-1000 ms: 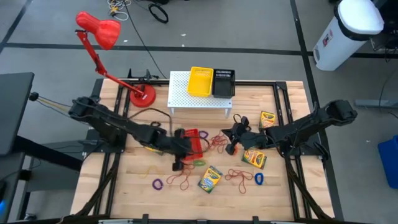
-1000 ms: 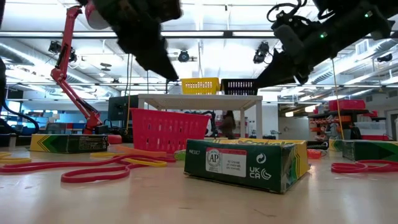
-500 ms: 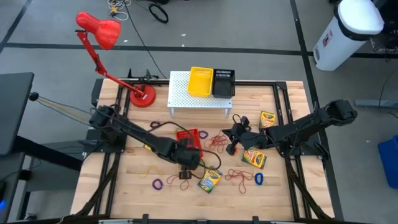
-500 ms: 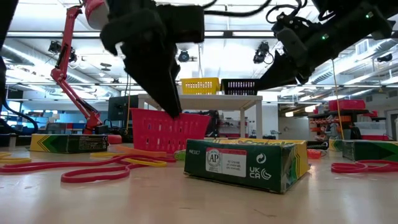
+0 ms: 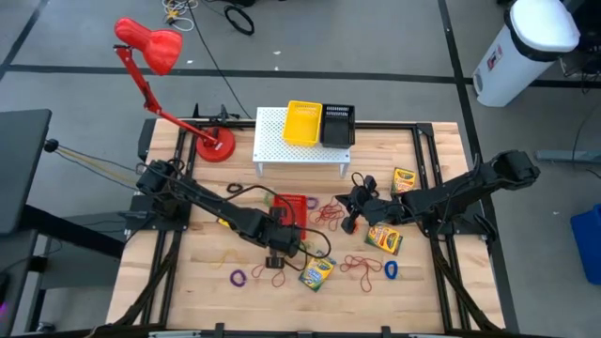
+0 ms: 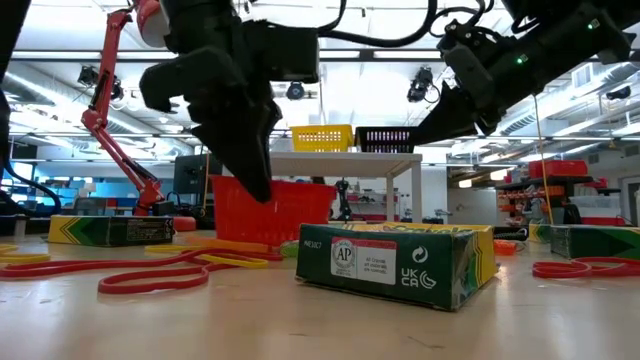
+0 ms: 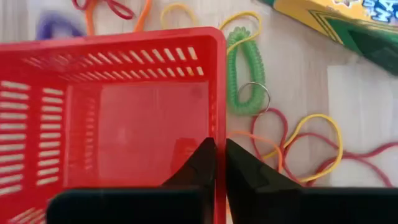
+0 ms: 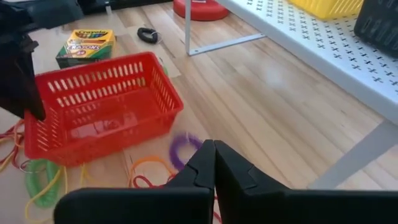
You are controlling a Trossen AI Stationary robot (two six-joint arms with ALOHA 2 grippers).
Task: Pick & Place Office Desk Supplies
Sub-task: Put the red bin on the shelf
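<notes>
Since the earlier frames the left gripper point(image 5: 278, 246) has come down from above the table and pinched its fingers point(image 7: 200, 167) onto the near wall of the red basket point(image 5: 290, 208), which sits mid-table. The right gripper point(image 5: 349, 218) hangs above the table just right of the basket, fingers pressed together and empty. Crayon boxes point(image 5: 316, 270) lie around the table, one just right of the left gripper, and rubber bands point(image 5: 360, 268) are scattered loose across the wood.
</notes>
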